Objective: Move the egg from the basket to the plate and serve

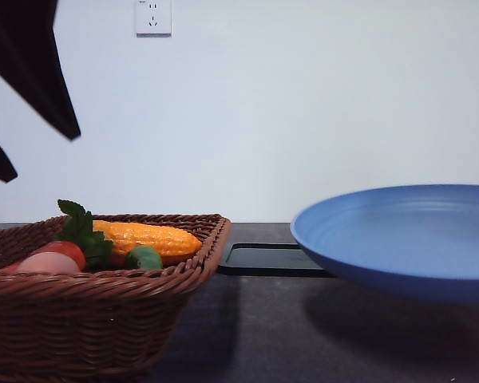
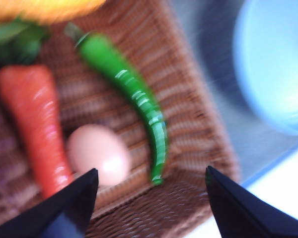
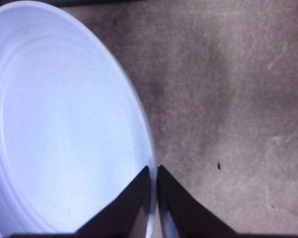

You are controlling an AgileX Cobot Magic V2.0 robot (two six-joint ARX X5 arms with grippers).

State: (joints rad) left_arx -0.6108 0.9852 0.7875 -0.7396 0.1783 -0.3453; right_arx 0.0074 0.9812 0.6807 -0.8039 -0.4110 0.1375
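Left gripper (image 2: pixel 149 186) hangs wide open, empty — egg (image 2: pixel 99 154) by one finger, so shift across, straddle it. Right gripper (image 3: pixel 153 196) pinches the plate (image 3: pixel 54 124) rim — hold level.

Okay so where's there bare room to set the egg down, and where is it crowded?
The plate is bare across its whole inside, with the right gripper shut on its rim. The basket is crowded: egg between carrot and green pepper.

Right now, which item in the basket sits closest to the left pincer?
The egg: pale pinkish oval, just ahead of one finger of the open left pincer, between the red-orange carrot and the green chili pepper.
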